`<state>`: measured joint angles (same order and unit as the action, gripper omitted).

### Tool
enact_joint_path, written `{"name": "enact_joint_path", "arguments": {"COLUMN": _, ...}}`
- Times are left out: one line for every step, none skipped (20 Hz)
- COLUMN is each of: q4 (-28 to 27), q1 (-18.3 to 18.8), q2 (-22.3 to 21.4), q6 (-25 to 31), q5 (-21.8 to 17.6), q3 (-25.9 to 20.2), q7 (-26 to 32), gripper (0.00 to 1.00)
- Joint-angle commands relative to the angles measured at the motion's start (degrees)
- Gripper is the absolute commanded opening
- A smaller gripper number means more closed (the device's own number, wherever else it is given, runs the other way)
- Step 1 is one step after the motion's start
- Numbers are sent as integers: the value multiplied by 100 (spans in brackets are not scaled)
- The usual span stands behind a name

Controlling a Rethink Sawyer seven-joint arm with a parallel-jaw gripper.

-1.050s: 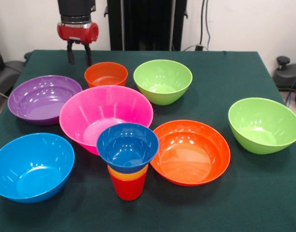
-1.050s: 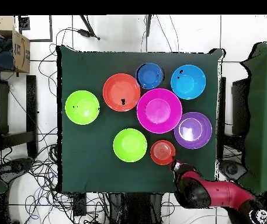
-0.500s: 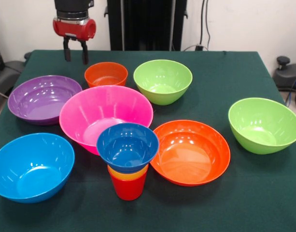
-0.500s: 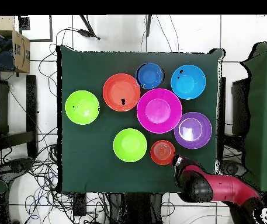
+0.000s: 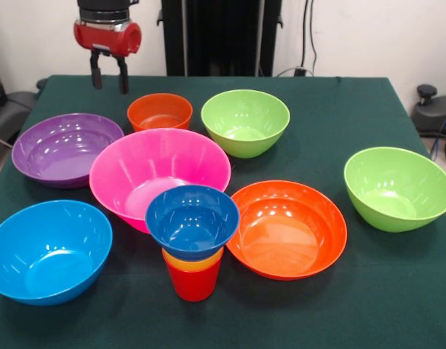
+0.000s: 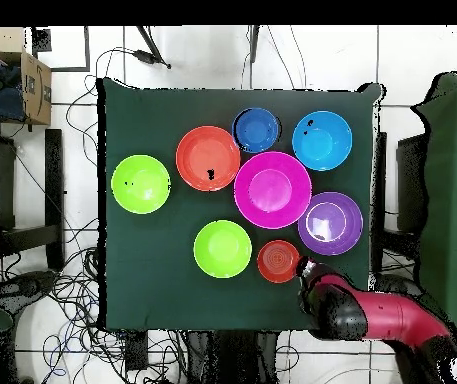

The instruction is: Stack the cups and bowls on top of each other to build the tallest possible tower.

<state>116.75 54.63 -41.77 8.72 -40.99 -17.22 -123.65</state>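
Hovering above the table's far edge, your gripper (image 5: pixel 108 78) hangs with its two dark fingers (image 5: pixel 96 75) parted and nothing between them, clear of every bowl. Nearest to it, you have the small orange-red bowl (image 5: pixel 160 111) just below and to the side, and the purple bowl (image 5: pixel 65 147) beside that. From above, the red and black arm (image 6: pixel 372 318) reaches in over the table's corner next to those two.

Moving outward, the large pink bowl (image 5: pixel 159 173) sits in the middle, touching or almost touching the small orange-red one. One lime green bowl (image 5: pixel 245 121) stands beside the small orange-red bowl; the other lime green bowl (image 5: pixel 398 187) sits well apart near the table's side. The large orange-red bowl (image 5: pixel 287 227) and the light blue bowl (image 5: pixel 48 249) flank the tower (image 5: pixel 193 242), which stands upright near the front edge: red cup (image 5: pixel 193 282) lowest, orange cup (image 5: pixel 193 262) nested in it, small blue bowl (image 5: pixel 192 220) on top.

Your surface is a dark green cloth (image 5: pixel 339 116) covering the table. Around it you see white floor tiles (image 6: pixel 202 60), loose cables (image 6: pixel 62 290) and a cardboard box (image 6: pixel 34 86).
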Motion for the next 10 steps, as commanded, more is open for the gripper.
{"name": "enact_joint_path", "arguments": {"q4": -167, "q1": -570, "q2": 224, "q6": 128, "q5": 124, "q3": -372, "q7": -184, "gripper": 100}}
{"name": "enact_joint_path", "arguments": {"q4": -177, "q1": -616, "q2": 256, "q6": 72, "q5": 137, "q3": -339, "q7": -234, "gripper": 100}}
{"name": "enact_joint_path", "arguments": {"q4": -178, "q1": -646, "q2": 261, "q6": 48, "q5": 144, "q3": -321, "q7": -254, "gripper": 100}}
{"name": "enact_joint_path", "arguments": {"q4": -166, "q1": -678, "q2": 259, "q6": 18, "q5": 159, "q3": -306, "q7": -287, "gripper": 100}}
{"name": "enact_joint_path", "arguments": {"q4": -165, "q1": -711, "q2": 254, "q6": -1, "q5": 167, "q3": -282, "q7": -311, "gripper": 100}}
{"name": "enact_joint_path", "arguments": {"q4": -153, "q1": -728, "q2": 270, "q6": -27, "q5": 181, "q3": -276, "q7": -335, "gripper": 100}}
{"name": "enact_joint_path", "arguments": {"q4": -153, "q1": -753, "q2": 279, "q6": -58, "q5": 183, "q3": -257, "q7": -355, "gripper": 100}}
{"name": "enact_joint_path", "arguments": {"q4": -154, "q1": -772, "q2": 323, "q6": -117, "q5": 187, "q3": -252, "q7": -386, "gripper": 100}}
{"name": "enact_joint_path", "arguments": {"q4": -161, "q1": -814, "q2": 336, "q6": -155, "q5": 185, "q3": -213, "q7": -415, "gripper": 100}}
{"name": "enact_joint_path", "arguments": {"q4": -166, "q1": -865, "q2": 366, "q6": -209, "q5": 186, "q3": -168, "q7": -458, "gripper": 100}}
